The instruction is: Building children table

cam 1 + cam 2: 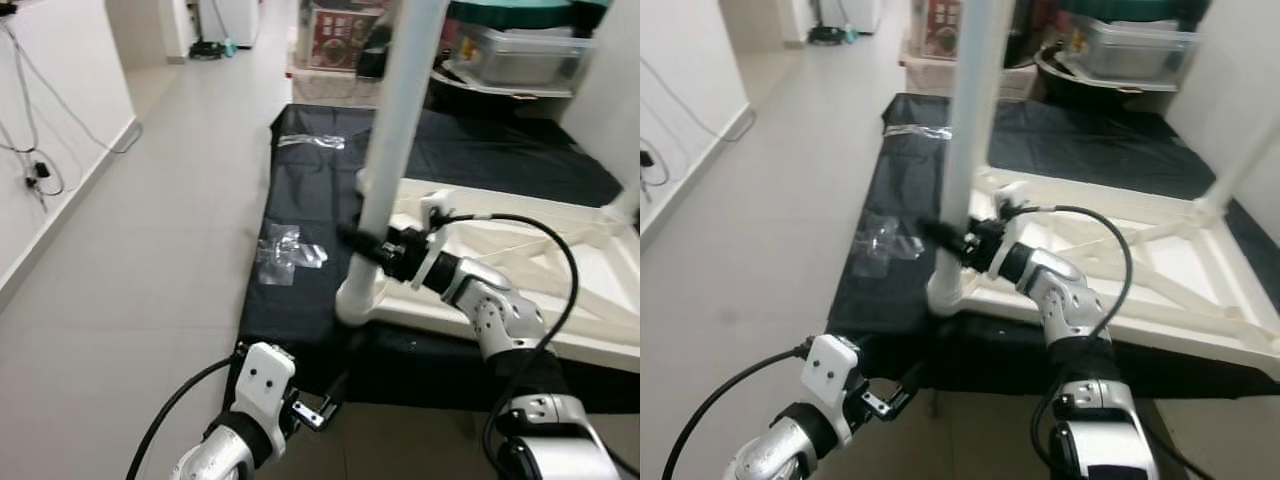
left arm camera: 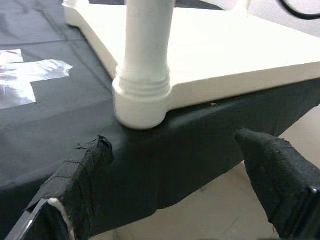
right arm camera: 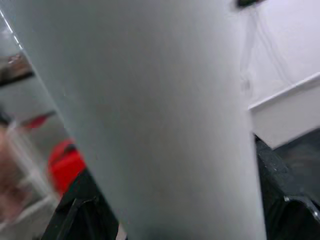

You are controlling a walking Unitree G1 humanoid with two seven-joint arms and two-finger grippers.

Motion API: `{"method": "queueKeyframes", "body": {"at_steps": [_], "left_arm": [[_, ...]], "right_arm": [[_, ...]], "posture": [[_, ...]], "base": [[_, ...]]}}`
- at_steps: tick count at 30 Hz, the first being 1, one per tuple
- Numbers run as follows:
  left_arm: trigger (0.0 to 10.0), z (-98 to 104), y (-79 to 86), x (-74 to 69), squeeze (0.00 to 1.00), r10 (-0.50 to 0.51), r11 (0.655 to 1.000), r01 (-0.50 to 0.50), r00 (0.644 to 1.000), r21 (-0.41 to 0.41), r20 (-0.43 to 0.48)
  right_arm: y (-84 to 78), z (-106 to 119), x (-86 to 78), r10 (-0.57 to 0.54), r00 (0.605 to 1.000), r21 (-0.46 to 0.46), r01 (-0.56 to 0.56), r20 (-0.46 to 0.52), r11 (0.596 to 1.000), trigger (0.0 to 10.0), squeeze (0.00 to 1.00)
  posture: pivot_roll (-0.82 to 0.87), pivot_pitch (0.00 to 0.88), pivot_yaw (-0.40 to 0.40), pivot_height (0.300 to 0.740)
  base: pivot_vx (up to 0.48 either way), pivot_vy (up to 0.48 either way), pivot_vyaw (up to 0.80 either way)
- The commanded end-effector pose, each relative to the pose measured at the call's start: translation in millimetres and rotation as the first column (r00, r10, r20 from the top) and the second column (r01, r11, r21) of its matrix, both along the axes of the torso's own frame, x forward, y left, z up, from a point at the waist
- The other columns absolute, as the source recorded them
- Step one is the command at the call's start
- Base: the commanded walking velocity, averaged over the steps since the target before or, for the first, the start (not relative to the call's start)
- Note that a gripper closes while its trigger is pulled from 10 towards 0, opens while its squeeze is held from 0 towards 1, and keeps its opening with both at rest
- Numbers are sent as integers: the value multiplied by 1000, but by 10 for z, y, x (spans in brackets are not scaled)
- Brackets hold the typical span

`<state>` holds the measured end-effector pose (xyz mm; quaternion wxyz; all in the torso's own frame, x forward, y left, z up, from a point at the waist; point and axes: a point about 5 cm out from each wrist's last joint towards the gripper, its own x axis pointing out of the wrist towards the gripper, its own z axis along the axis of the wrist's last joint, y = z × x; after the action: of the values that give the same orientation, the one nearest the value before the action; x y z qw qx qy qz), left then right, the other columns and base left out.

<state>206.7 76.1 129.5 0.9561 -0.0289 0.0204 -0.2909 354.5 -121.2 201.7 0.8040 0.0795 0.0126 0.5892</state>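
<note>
Children's table (image 1: 560, 262), upturned on the black sheet (image 1: 310, 200), its white leg (image 1: 395, 150) upright in the corner socket at 9 o'clock, clenched by the right gripper (image 1: 362, 243); left gripper (image 2: 175, 185) released below; a sideways pull risks cross-seating the leg.

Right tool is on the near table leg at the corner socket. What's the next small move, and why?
Probably twist the leg further into its corner socket. The right tool grips it just above the socket of the upturned tabletop, and it stands upright. The left tool hangs open below the mat edge.
</note>
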Motion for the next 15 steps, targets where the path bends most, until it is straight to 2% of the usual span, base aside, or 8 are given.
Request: {"method": "queueKeyframes", "body": {"at_steps": [1, 5, 6, 10, 11, 15], "left_arm": [[10000, -42, 0, -13, 0, 2, 1000, -2, 1000, 7, -14], [10000, -43, 4, -22, 0, 6, 1000, -6, 1000, 6, -16], [10000, -42, 5, -27, 0, 6, 1000, -6, 1000, 5, -16], [10000, -44, 6, -34, 0, 4, 1000, -4, 1000, 5, -18], [10000, -45, 6, -37, 0, 3, 1000, -2, 1000, 5, -19], [10000, -48, 6, -36, 0, 1, 1000, -1, 1000, 5, -20]], "right_arm": [[104, -81, -27, 79, 997, -37, -80, -14, 996, 10000, 0], [164, -113, -34, 163, 987, -84, -163, -13, 983, 9961, 0], [197, -123, -34, 191, 982, -118, -190, -8, 975, 0, 0], [233, -116, -34, 220, 975, -154, -214, 19, 964, 0, 0], [234, -99, -11, 200, 978, -162, -189, 53, 968, 0, 0], [226, -78, 37, 128, 988, -139, -115, 88, 984, 0, 0]], "posture": [[157, 77, -76, 740], [163, 76, -77, 740], [160, 75, -74, 740], [161, 73, -76, 740], [159, 73, -73, 740], [158, 72, -72, 740]], "base": [[0, 0, 0], [0, 0, 0], [0, 0, 0], [0, 0, 0], [0, 0, 0], [0, 0, 0]]}}
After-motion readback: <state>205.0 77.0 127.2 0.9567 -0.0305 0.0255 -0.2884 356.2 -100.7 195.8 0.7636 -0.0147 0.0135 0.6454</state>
